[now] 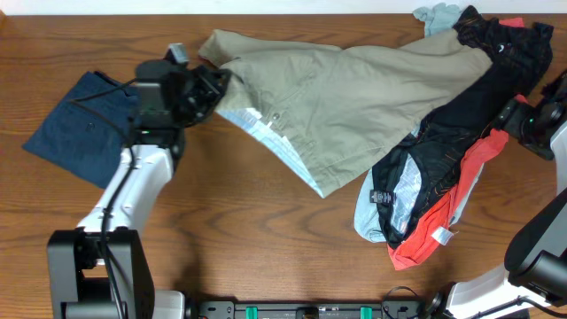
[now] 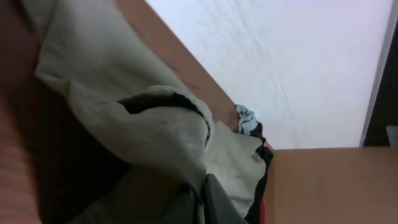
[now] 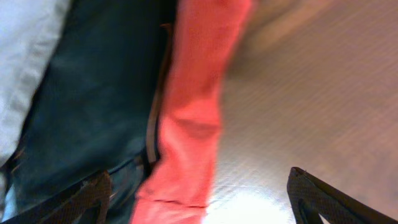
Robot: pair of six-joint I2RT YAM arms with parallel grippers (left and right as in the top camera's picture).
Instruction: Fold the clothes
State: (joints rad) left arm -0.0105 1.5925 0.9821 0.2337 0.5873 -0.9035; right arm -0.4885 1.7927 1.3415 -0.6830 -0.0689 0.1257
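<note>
From above, the large khaki-beige cotton shorts [image 1: 354, 97] lay spread across the far middle of the brown wooden table [image 1: 266, 230]. Their pale blue waistband lining [image 1: 270, 137] was turned out along the near-left edge. The left gripper [image 1: 217, 81] sat at the shorts' left corner, pinched onto the cloth. A folded navy-blue garment [image 1: 71, 133] lay flat just left of that arm.

On the right was a heap: a black garment [image 1: 461, 115] lying under the shorts' right end, a coral-red garment [image 1: 443, 217] under it, and a pale blue garment [image 1: 368, 208] at the near-left of the heap. A small crumpled pale blue cloth [image 1: 438, 15] lay at the far edge. The right gripper [image 1: 512, 118] stood at the heap's right side, close to the black garment.

The left wrist camera showed the shorts [image 2: 143, 118] bunched and draped down to the left gripper [image 2: 202, 190], its dark fingers [image 2: 214, 202] closed on a fold of the khaki. The table ran away toward a white wall.

The right wrist camera showed the right gripper [image 3: 199, 177] with its fingers [image 3: 93, 193] spread wide and grasping nothing. It hung over the coral-red garment [image 3: 193, 106], with the black garment [image 3: 93, 93] to the left, the pale blue one [image 3: 25, 56] beyond that, and bare table [image 3: 311, 93] to the right.
</note>
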